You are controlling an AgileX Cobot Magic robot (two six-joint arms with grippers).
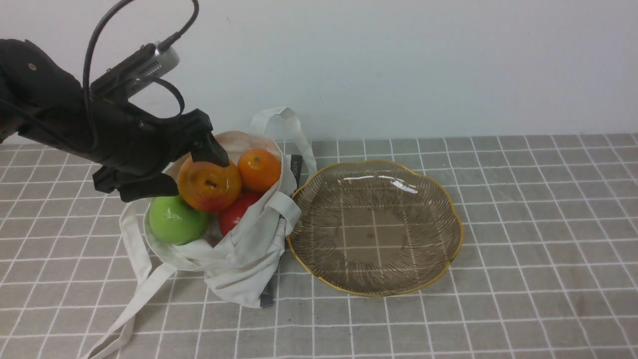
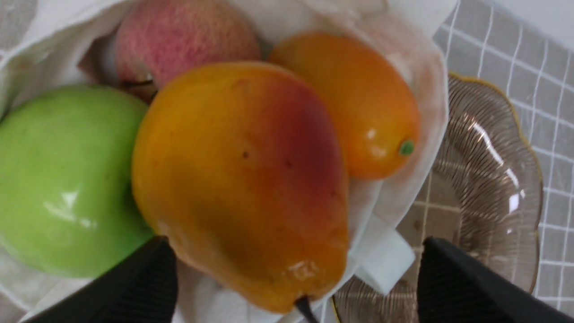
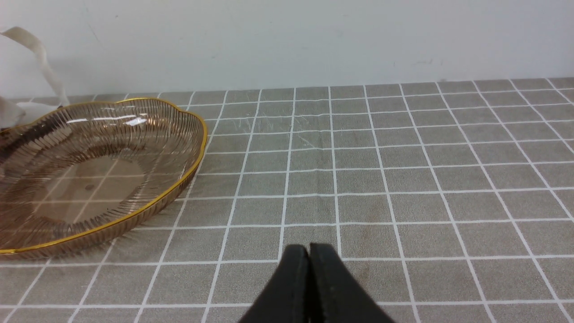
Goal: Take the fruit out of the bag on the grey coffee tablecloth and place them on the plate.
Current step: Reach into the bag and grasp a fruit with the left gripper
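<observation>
Our left gripper (image 1: 199, 174) stands spread wide at the glossy orange-yellow pear (image 1: 209, 187); closing off-centre, we may roll it away.

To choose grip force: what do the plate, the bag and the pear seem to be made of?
The plate looks like brownish transparent glass, glossy: the tablecloth grid shows through. The bag seems soft matte canvas: it creases and folds. The pear is smooth and shiny, perhaps plastic; I cannot tell.
</observation>
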